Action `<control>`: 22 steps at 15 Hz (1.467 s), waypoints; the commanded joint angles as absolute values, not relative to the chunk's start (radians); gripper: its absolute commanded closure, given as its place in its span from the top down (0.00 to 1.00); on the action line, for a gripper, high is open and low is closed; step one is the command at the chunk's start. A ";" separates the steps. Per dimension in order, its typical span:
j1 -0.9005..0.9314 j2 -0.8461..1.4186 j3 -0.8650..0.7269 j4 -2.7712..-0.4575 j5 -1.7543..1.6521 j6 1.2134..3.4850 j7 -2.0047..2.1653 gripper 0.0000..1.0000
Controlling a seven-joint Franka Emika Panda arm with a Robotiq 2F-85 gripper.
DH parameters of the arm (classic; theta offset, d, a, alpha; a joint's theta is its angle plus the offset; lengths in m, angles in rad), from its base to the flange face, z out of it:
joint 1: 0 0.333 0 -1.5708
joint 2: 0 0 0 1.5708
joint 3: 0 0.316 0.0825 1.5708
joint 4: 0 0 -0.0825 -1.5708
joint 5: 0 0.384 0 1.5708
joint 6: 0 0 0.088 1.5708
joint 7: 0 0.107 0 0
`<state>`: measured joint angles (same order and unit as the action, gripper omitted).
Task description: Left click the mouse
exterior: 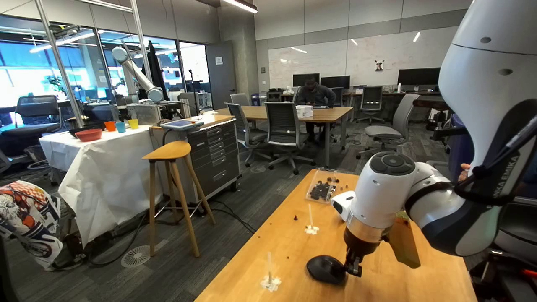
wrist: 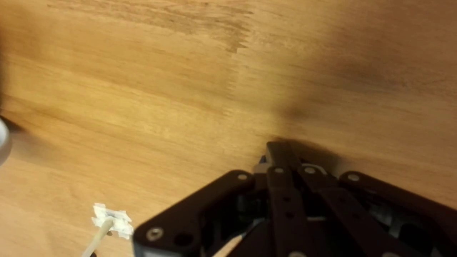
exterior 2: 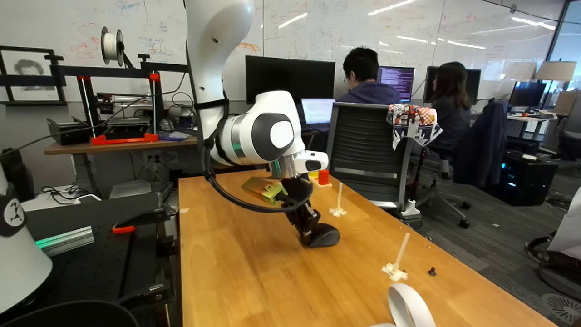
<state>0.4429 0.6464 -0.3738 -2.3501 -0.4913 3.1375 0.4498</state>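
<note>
Pointing down at one end of the mouse (exterior: 325, 269), the gripper (exterior: 353, 271) is holding its fingers (wrist: 274, 153) together, while the mouse is resting on the desk (exterior: 293, 290); two sticks (exterior: 269, 268) are standing near the mouse and a clear tray (exterior: 324, 174) is lying farther from it

The bent arm (exterior 2: 243, 138) points its closed claw (wrist: 281, 153) downward.
</note>
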 commanded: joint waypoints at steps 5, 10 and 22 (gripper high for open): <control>0.389 0.489 -0.329 -2.410 -0.495 3.145 0.425 0.04; 0.209 0.322 -0.159 -2.459 -0.468 3.077 0.360 0.04; -0.073 0.031 0.134 -2.380 0.165 2.429 -0.252 0.04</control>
<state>-0.0920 0.1007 0.1890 -2.4234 0.1412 2.5734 -0.2012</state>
